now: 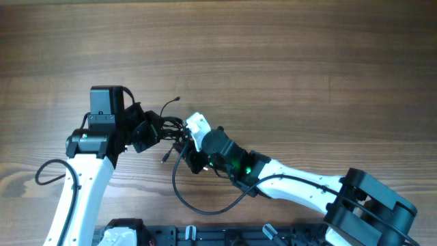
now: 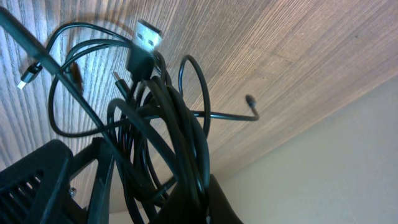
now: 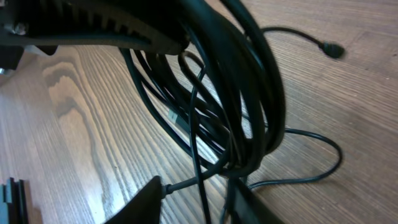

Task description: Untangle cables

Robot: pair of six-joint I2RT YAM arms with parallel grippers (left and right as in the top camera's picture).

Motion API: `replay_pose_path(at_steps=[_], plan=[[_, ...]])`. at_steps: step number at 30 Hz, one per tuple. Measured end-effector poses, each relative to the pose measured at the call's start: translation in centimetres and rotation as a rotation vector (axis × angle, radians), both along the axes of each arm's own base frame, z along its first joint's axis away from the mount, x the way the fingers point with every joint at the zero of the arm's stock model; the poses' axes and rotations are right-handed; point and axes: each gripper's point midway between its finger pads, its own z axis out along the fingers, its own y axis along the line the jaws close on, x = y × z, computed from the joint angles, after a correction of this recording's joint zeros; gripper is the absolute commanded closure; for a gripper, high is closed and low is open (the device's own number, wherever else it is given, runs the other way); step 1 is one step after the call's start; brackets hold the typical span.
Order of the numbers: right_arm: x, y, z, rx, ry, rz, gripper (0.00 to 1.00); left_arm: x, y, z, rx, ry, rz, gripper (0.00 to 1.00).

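Observation:
The cables (image 1: 172, 125) are a knotted bundle of thin black cords between my two grippers, left of the table's centre. One loose end (image 1: 174, 101) sticks up and back. My left gripper (image 1: 151, 131) is shut on the bundle. In the left wrist view the cables (image 2: 168, 124) rise from its jaws (image 2: 199, 208), with a silver USB plug (image 2: 146, 37) on top. My right gripper (image 1: 186, 147) is just right of the bundle. In the right wrist view its fingers (image 3: 196, 202) are apart, with the cables (image 3: 242, 112) and one thin cord passing between them and a plug end touching the left finger.
The wooden table (image 1: 287, 55) stretches behind and to the right. My right arm's thicker wire (image 1: 184, 195) loops over the table near the front edge. My left arm's wire (image 1: 44, 171) loops at the left. A black rail (image 1: 205, 236) runs along the front.

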Motion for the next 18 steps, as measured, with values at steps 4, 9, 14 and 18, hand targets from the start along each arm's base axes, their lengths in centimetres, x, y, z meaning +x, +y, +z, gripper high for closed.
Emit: replay_pose_path(at_steps=[4, 9, 14, 18], plan=[[-0.5, -0.8, -1.6, -0.063, 0.04, -0.001, 0.49, -0.1, 0.0, 0.0, 0.0, 0.003, 0.0, 0.96], [-0.5, -0.8, -1.7, -0.067, 0.041, -0.001, 0.95, -0.1, 0.0, 0.0, 0.0, 0.003, 0.0, 0.96], [-1.4, -0.4, -2.2, -0.064, 0.07, 0.049, 0.96, -0.1, 0.0, 0.0, 0.0, 0.003, 0.0, 0.96], [-4.1, -2.6, -2.7, -0.159, 0.177, 0.103, 0.96, 0.0, 0.4, -0.2, 0.023, 0.005, 0.013, 0.96]])
